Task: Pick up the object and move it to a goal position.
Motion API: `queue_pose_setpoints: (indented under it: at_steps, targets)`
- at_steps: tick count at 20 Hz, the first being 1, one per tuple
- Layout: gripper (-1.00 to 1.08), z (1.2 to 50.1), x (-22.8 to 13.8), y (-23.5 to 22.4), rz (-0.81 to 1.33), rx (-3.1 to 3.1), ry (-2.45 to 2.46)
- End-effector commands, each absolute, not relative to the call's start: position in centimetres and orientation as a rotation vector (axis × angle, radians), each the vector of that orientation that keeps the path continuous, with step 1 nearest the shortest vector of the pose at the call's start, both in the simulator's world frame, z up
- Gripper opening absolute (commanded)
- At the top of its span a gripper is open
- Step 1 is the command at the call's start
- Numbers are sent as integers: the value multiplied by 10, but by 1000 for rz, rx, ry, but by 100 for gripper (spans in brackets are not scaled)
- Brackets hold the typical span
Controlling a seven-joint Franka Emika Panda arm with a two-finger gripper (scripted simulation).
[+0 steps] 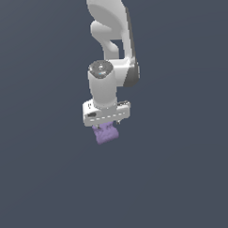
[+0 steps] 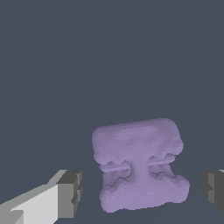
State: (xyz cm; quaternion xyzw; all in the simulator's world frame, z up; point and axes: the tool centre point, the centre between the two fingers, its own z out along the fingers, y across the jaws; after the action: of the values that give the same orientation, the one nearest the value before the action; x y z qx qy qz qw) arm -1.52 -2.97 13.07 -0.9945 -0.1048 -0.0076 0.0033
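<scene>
Pale-purple object — lumpy, pinched at the waist — between the open gripper's fingers.

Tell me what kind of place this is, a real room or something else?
Most likely a bare simulated test scene, not a real room. The ground is one flat, featureless dark grey-blue, the white arm looks smoothly rendered, and the only item is a blocky pale-purple blob between the open gripper fingers.

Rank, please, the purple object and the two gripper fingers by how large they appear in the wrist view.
1. The purple object.
2. The finger with its white link showing.
3. The other finger, cropped by the frame edge, so its rank is unsure.
</scene>
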Motion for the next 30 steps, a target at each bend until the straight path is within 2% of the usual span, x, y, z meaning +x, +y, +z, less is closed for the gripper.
queue_pose_setpoints:
  at_steps: [1, 8, 19, 30]
  targets:
    - [100, 117, -21, -37, -17, -3113, -398]
    - [100, 94, -34, -49, -4, -3098, -521]
    - [100, 83, -37, -52, 1, -3093, -548]
    - [100, 40, -38, -52, 0, -3092, -555]
